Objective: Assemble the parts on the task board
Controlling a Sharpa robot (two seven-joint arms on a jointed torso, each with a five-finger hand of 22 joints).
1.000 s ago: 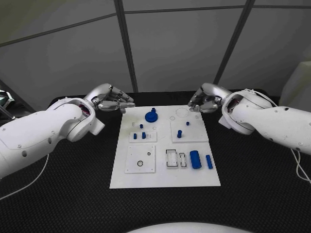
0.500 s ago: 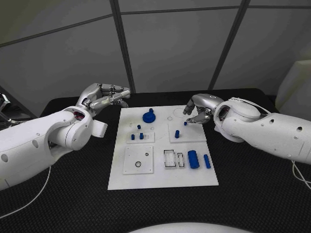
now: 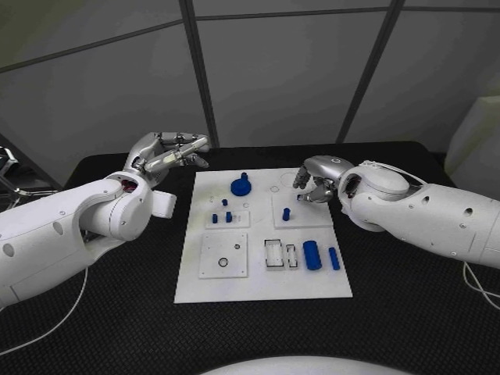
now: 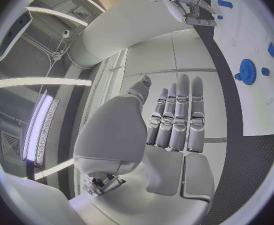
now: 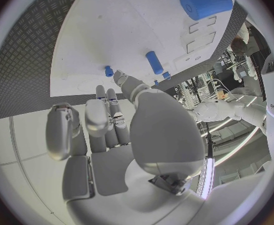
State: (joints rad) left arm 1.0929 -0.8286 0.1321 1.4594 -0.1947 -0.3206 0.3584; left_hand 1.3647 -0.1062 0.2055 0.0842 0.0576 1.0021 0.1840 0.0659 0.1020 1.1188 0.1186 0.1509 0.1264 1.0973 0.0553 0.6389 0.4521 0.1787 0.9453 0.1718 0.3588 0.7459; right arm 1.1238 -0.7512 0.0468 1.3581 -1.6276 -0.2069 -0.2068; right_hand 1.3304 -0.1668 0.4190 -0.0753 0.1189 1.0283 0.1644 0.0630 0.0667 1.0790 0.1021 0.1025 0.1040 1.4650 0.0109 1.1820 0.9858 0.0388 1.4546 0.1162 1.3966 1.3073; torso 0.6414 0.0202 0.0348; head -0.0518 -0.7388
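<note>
The white task board point(image 3: 262, 281) lies mid-table. On it are a blue gear point(image 3: 241, 186), small blue pegs point(image 3: 229, 216), one peg point(image 3: 285, 212) on the right tile, a thick blue cylinder point(image 3: 312, 255) and a slim blue bar point(image 3: 333, 258). My left hand point(image 3: 169, 151) hovers off the board's far left corner, fingers straight and side by side, holding nothing point(image 4: 174, 120). My right hand point(image 3: 318, 182) hangs over the board's far right part with fingers curled and nothing in them point(image 5: 102, 127). A small peg point(image 5: 109, 71) stands just beyond its fingertips.
Three raised white tiles point(image 3: 226, 258) with holes and outlined slots point(image 3: 275, 254) sit on the board. Black table surface point(image 3: 115, 312) surrounds the board on all sides. The right hand point(image 4: 188, 7) appears across the board in the left wrist view.
My left hand has risen and turned. My right hand has come down and inward over the board's far right pegs.
</note>
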